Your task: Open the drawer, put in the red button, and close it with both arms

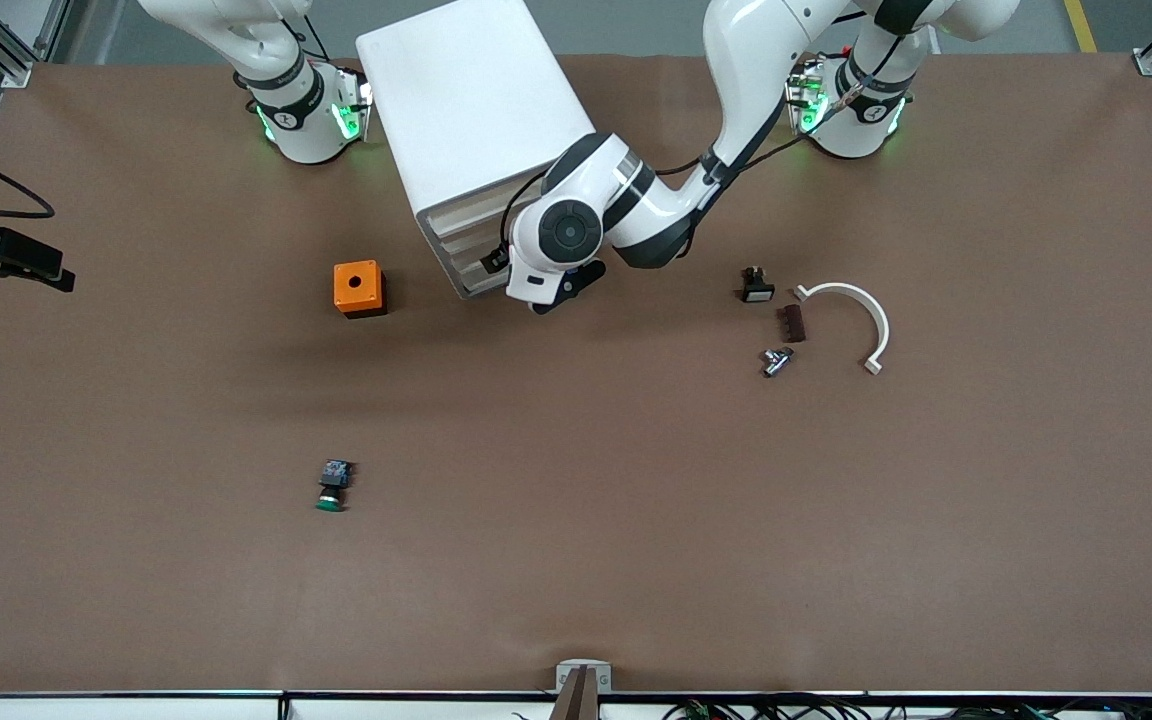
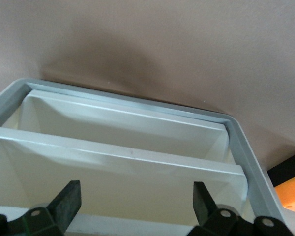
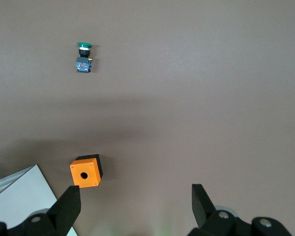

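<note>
Front high, facing robots; wrists look down; share orange box [image 1: 359, 288].

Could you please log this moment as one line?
left gripper: open, at drawer front | right gripper: open, waiting high beside orange box | red button: unseen

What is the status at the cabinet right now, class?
Left gripper open at the drawer fronts. Right gripper open, waiting high beside the orange box. No red button in view. Nothing in the way.

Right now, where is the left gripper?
The left gripper is open at the front of the white cabinet, its fingers facing the cream drawer fronts, with the orange box nearby toward the right arm's end.
</note>
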Motion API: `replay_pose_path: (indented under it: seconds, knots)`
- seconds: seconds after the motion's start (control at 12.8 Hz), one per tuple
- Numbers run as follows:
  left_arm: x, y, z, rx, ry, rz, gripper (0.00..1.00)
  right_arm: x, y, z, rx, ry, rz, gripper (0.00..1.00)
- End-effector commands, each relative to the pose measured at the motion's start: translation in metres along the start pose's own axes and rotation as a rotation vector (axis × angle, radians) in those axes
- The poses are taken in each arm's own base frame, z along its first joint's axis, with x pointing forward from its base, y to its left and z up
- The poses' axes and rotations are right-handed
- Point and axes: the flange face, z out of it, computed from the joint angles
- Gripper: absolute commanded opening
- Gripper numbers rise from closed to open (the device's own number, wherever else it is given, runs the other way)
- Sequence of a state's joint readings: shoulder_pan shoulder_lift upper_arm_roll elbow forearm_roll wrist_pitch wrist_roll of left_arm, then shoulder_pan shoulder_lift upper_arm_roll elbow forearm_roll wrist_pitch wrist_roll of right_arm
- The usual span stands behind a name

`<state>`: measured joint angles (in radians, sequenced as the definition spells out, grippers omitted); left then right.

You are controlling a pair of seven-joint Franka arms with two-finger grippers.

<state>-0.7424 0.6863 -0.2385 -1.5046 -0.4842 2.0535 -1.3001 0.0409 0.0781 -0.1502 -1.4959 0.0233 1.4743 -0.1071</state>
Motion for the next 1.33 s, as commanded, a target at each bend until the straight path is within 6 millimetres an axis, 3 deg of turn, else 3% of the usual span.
replay_pose_path:
  seconds: [0.0, 0.23, 0.39, 0.55, 0.78, 1.01, 1.25]
  knots:
    - [-0.005, -0.003, -0.004, -0.018, -0.024, -0.016, 1.0, -0.004, 0.0, -0.002, -0.002, -0.048, 0.012, 1.0]
    - [0.003, -0.003, -0.022, -0.038, 0.0, -0.002, 1.0, -0.011, -0.002, -0.009, -0.002, -0.041, 0.009, 1.0]
    - [0.016, -0.003, -0.052, -0.06, 0.082, 0.024, 1.0, -0.014, -0.003, -0.013, -0.003, -0.035, 0.004, 1.0]
    - [0.024, -0.005, -0.095, -0.102, 0.144, 0.044, 1.0, -0.02, -0.003, -0.021, -0.009, -0.015, 0.005, 1.0]
    - [0.044, -0.021, -0.194, -0.148, 0.265, 0.081, 0.99, -0.027, -0.004, -0.03, -0.006, 0.0, 0.003, 1.0]
    - [0.063, -0.073, -0.297, -0.157, 0.301, 0.169, 0.99, -0.041, -0.002, -0.038, -0.002, 0.019, 0.005, 1.0]
    - [0.099, -0.16, -0.387, -0.076, 0.306, 0.296, 0.99, -0.051, -0.006, -0.049, -0.005, 0.034, -0.001, 1.0]
